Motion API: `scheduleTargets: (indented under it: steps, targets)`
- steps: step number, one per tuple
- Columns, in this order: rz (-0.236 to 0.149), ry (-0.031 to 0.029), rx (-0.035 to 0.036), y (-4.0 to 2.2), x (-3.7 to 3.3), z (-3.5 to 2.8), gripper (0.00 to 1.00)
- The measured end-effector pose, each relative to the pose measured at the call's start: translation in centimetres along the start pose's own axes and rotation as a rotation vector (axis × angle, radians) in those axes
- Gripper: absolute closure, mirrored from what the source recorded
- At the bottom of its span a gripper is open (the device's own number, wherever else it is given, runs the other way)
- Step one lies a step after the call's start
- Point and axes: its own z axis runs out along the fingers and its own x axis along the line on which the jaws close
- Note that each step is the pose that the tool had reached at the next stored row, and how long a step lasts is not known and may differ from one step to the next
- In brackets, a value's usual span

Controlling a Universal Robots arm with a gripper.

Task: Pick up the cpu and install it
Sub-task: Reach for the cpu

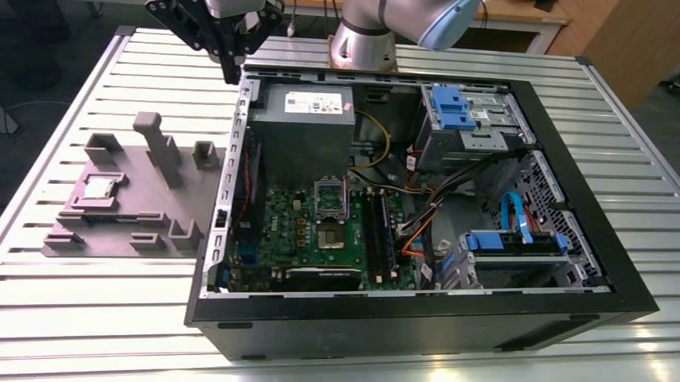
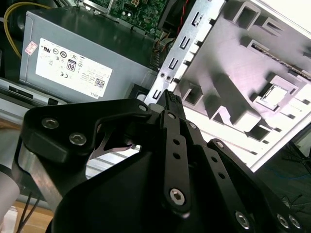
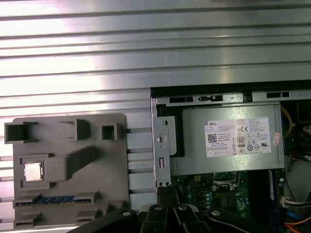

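Silver cpu [image 1: 101, 187] lay well away from the gripper [image 1: 231, 76] — closed, empty — which hung by the case rim [image 1: 308, 70] and could clip it descending.

I count one robot arm [image 1: 367, 36] with one gripper [image 1: 229, 77], one slatted metal table [image 1: 107, 302], one open computer case [image 1: 425, 314], one grey power supply [image 1: 302, 127] inside it, one green motherboard [image 1: 302, 231], two blue drive brackets [image 1: 451, 104], one grey-mauve tray [image 1: 138, 203] and one cpu [image 1: 100, 188] on it.
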Motion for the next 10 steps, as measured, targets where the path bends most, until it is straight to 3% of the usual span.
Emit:
scheduleTargets:
  steps: [10]
  targets:
    - [0.000, 0.0000, 0.0000, -0.03, 0.36, -0.01, 0.89]
